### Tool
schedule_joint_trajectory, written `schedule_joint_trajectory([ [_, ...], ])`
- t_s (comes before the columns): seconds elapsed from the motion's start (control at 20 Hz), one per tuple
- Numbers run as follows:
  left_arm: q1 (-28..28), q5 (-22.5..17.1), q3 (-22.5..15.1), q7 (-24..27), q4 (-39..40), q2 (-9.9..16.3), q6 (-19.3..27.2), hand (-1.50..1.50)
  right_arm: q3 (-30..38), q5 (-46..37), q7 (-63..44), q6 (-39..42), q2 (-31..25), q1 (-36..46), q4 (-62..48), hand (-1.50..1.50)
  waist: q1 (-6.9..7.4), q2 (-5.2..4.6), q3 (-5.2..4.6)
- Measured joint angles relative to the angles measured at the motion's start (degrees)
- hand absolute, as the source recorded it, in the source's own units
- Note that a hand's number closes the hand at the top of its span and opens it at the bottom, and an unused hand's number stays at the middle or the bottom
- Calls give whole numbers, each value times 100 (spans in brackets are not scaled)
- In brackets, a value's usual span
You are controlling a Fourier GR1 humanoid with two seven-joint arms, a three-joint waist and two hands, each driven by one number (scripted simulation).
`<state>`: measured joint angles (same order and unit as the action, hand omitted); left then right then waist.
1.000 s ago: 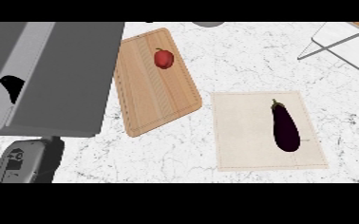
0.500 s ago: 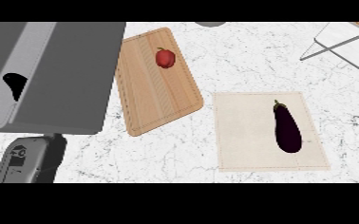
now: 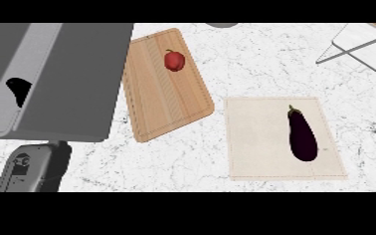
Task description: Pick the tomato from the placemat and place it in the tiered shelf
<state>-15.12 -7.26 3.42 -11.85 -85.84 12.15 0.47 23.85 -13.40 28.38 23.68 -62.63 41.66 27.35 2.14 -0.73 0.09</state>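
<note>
Head view: no hand is shown, so grasp cannot be told; an eggplant (image 3: 302, 134), no tomato, is seen lengthwise on the placemat (image 3: 253, 144).

Red round fruit (image 3: 174, 60), small green stem at its top, lies on the far end of a wooden board (image 3: 163, 99). Dark purple eggplant (image 3: 302, 135) lies lengthwise on the beige placemat (image 3: 257, 139), stem away. Tiered shelf (image 3: 351, 47): only pale frame bars show at upper right edge.
</note>
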Motion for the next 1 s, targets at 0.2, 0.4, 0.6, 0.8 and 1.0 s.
schedule_joint_trajectory([
  [0.2,-128,55,-37,29,102,-41,37,0,44,-150,-117,-564,71,316,-504,-150,32,-22,5],
  [0.4,-104,33,-35,7,43,-35,24,0,232,-104,185,-919,105,462,-887,-150,56,-31,12],
  [0.6,-133,35,-24,35,111,-45,32,0,441,19,341,-1000,-1,711,-1142,-150,76,-46,17],
  [0.8,-127,28,-48,23,83,-42,13,0,583,109,356,-757,-289,875,-1359,-150,92,-53,19],
  [1.0,-88,53,-68,113,125,-51,7,0,556,100,256,84,-591,842,-1619,-150,85,-67,25],
])
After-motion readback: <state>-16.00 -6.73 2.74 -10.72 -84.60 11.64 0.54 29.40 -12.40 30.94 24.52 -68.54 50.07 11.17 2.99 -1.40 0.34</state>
